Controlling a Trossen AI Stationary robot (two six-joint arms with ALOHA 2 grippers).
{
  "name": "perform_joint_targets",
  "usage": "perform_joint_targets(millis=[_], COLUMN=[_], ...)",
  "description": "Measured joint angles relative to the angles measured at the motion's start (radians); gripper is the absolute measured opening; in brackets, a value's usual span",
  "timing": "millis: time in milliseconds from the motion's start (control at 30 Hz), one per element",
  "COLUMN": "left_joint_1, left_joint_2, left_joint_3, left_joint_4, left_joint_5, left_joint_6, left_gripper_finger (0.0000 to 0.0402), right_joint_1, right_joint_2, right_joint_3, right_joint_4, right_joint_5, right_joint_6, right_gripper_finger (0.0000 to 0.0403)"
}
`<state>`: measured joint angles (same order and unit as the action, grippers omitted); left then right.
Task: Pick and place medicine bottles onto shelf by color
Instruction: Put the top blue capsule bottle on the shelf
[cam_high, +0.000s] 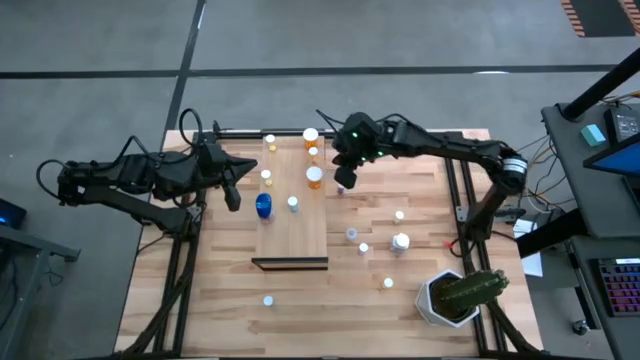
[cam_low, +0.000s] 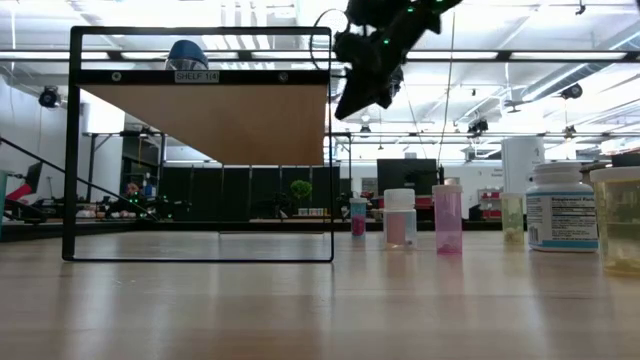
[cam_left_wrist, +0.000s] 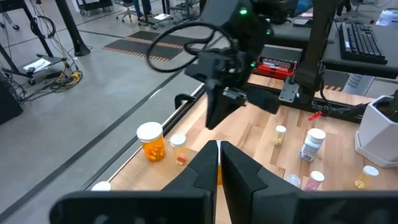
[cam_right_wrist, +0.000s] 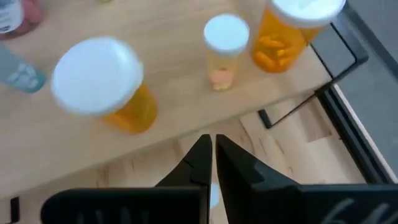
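Hovering right gripper (cam_high: 342, 186) empty, fingers pressed together, just beside shelf (cam_high: 292, 245), nearest orange bottle (cam_high: 314, 177); parking left gripper (cam_high: 233, 201), likewise closed and empty, opposite.

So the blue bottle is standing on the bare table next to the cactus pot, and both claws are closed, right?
Not quite. The blue bottle stands on the pale shelf board, far from the cactus pot, as the high view shows. Both the left gripper and right gripper are indeed closed.
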<state>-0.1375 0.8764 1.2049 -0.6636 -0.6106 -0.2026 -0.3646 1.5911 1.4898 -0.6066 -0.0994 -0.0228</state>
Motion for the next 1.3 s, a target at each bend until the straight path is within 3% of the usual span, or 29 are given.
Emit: perform_joint_targets(millis=[200, 333, 567, 933, 1067, 1300], left_joint_1=[0.000, 0.000, 0.000, 0.000, 0.000, 0.000], left_joint_2=[0.000, 0.002, 0.014, 0.043, 0.045, 0.043], left_joint_3=[0.000, 0.000, 0.000, 0.000, 0.000, 0.000], left_joint_4=[0.000, 0.001, 0.002, 0.001, 0.001, 0.001], left_joint_5=[0.000, 0.000, 0.001, 0.001, 0.001, 0.000], left_joint_6=[0.000, -0.001, -0.027, -0.026, -0.026, -0.027], left_gripper_finger=[0.0001, 0.0001, 0.0001, 0.0001, 0.0001, 0.0001], right_joint_1=[0.035, 0.033, 0.046, 0.050, 0.051, 0.050], right_joint_2=[-0.140, -0.188, -0.220, -0.133, -0.089, -0.050], right_joint_3=[-0.237, -0.338, -0.498, -0.608, -0.644, -0.665], right_joint_4=[0.166, 0.174, 0.279, 0.505, 0.614, 0.744], right_joint_5=[0.064, 0.075, 0.073, 0.076, 0.074, 0.077], right_joint_6=[0.012, 0.092, 0.102, 0.109, 0.100, 0.059], right_gripper_finger=[0.0009, 0.0016, 0.0095, 0.0234, 0.0251, 0.0246])
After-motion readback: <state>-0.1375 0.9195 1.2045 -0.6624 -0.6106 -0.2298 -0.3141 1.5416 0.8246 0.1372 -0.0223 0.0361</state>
